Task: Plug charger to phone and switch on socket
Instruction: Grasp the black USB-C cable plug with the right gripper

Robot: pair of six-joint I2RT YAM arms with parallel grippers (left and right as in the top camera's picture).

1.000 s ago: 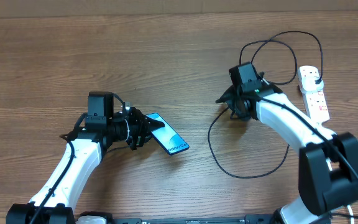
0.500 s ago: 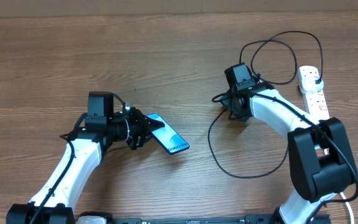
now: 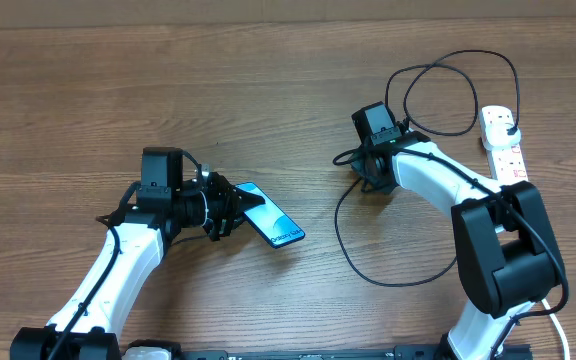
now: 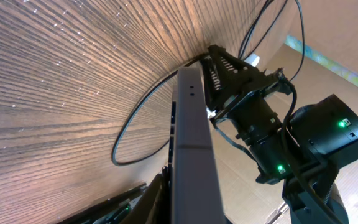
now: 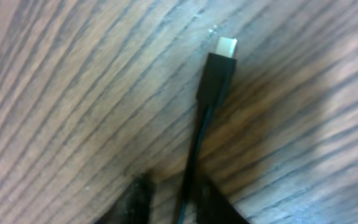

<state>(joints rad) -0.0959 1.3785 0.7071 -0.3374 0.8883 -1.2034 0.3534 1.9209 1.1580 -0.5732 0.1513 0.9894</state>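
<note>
1. The wooden table lies under both tools, and only the left one carries anything above it.
2. The right arm bends in from its base so that the right gripper points down at the wood. The left arm reaches forward, with the left gripper facing sideways toward the other tool.
3. The charger runs under the right gripper. One wide loop curves back from there toward that arm's base. Further loops lie beyond the tool and lead off to its right.
4. The socket lies flat, well off to the right of the right gripper, beside that arm's elbow. The cable reaches its far end.
5. The phone is clenched by its near end in the left gripper. Its lit screen sticks out past the fingertips and slants toward the right arm. In the left wrist view, the phone's edge rises straight out from between the jaws, with the right gripper to the right of it.
6. In the right wrist view, two dark fingers flank the cable at the bottom of the frame. Blur hides whether they are pinching it or only standing on either side.
7. The connector tip lies on the wood just ahead of the right gripper's fingers. Its pale metal end points away from them, and nothing touches it.
</note>
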